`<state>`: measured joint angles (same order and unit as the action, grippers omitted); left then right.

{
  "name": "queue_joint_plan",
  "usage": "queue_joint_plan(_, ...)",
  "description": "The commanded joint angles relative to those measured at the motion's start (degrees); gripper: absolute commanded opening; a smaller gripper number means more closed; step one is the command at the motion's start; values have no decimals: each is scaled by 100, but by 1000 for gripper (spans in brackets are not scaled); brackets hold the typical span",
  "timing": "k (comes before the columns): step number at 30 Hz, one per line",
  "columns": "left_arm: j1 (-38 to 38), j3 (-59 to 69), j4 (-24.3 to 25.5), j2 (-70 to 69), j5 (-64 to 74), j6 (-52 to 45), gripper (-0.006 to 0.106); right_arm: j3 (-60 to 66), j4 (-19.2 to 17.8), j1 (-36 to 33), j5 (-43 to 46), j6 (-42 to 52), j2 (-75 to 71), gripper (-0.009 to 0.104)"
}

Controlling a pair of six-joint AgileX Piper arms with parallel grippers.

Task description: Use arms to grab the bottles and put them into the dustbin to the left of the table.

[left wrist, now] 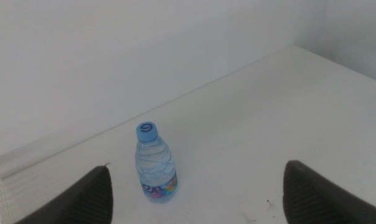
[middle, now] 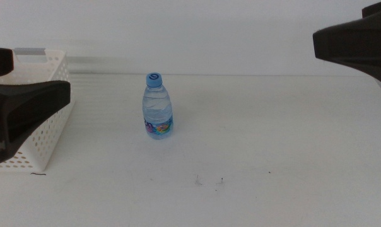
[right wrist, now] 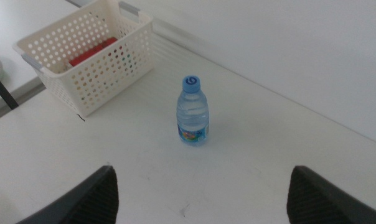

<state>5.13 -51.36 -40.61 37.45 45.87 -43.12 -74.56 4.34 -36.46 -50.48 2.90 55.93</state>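
Observation:
A small clear water bottle (middle: 158,107) with a blue cap stands upright on the white table (middle: 272,145), a little left of the middle. The white perforated dustbin (middle: 56,68) sits at the table's left edge. In the right wrist view the dustbin (right wrist: 104,78) holds a red can (right wrist: 91,51) lying down. My left gripper (middle: 42,77) hovers open in front of the dustbin, left of the bottle (left wrist: 155,163). High at the far right, my right gripper (middle: 339,25) is open, well away from the bottle (right wrist: 193,112). Neither gripper holds anything.
A grey handle strip (middle: 29,52) runs along the dustbin's rim. A few dark specks (middle: 197,181) mark the table in front of the bottle. A white wall rises behind the table. A dark post (right wrist: 0,84) stands beyond the table's left edge.

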Motion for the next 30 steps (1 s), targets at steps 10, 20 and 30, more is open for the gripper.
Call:
queue_joint_plan(10,39,21,75,-3,-207,71,94,-45,26,-14,120,53,-19,91)
queue_joint_plan(20,2429,2379,3236,70,-4033,3973,94,-45,58,-14,120,53,-19,91)
queue_joint_plan(30,3079,4707,2109,1902,-8036,3912,94,-45,55,-14,120,53,-19,91)
